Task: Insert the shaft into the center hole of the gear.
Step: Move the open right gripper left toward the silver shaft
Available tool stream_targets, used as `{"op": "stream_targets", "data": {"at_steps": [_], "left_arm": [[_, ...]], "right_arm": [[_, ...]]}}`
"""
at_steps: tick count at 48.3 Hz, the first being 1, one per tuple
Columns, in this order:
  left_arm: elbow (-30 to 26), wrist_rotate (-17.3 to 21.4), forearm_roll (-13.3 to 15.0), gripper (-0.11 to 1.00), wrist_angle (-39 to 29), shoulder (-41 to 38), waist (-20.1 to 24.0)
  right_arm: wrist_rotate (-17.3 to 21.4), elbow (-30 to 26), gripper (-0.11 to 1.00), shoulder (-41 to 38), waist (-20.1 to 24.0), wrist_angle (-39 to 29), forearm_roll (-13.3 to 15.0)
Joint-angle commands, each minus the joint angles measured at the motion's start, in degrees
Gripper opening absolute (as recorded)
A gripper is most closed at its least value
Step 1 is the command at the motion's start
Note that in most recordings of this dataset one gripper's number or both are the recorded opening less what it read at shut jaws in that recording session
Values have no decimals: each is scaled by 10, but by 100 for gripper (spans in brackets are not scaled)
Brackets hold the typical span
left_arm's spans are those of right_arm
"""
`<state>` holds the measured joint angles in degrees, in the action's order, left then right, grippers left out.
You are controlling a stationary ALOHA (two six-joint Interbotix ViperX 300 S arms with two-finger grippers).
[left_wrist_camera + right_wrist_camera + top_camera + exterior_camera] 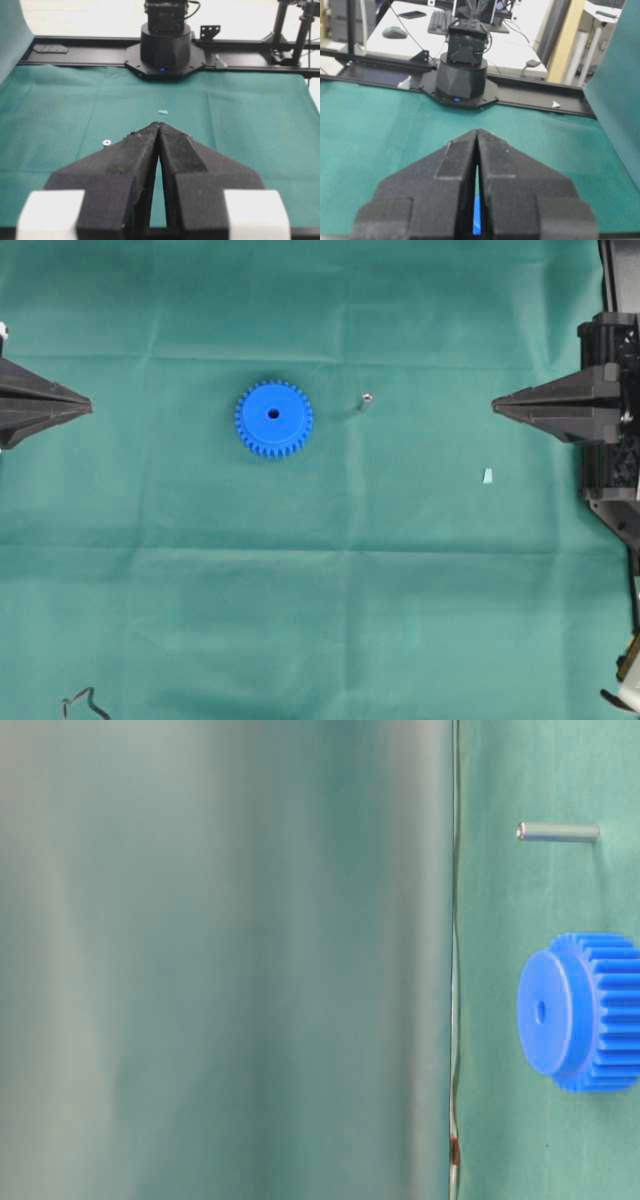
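The blue gear [273,418] lies flat on the green cloth, its dark center hole [273,414] facing up. The shaft [366,398], a small silvery pin, stands on end to the gear's right, apart from it. Both show in the table-level view, gear [585,1012] and shaft [558,832]. My left gripper [88,407] is shut and empty at the far left. My right gripper [496,405] is shut and empty at the right. In the left wrist view the shaft [106,142] is a dot beyond my gripper [158,125]. A sliver of gear [477,220] shows between the right fingers [455,165].
A pale blue scrap [487,476] lies on the cloth near the right gripper. A bent black wire [80,702] lies at the bottom left edge. The arm bases [165,45] [462,75] stand at each end of the table.
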<state>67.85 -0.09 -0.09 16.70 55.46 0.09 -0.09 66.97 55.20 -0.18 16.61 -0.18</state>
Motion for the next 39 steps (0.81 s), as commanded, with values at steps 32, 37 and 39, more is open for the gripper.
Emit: {"op": "stream_targets", "data": {"at_steps": [32, 37, 39], "left_arm": [[-28, -3, -12, 0, -21, -12, -7], [-27, -3, -12, 0, -21, -11, -7], [-28, -3, -11, 0, -21, -11, -7]], "right_arm": [[-8, -33, 3, -49, -37, -36, -9], [-8, -36, 4, -82, -49, -19, -17], [-8, -36, 10, -97, -55, -11, -19]]}}
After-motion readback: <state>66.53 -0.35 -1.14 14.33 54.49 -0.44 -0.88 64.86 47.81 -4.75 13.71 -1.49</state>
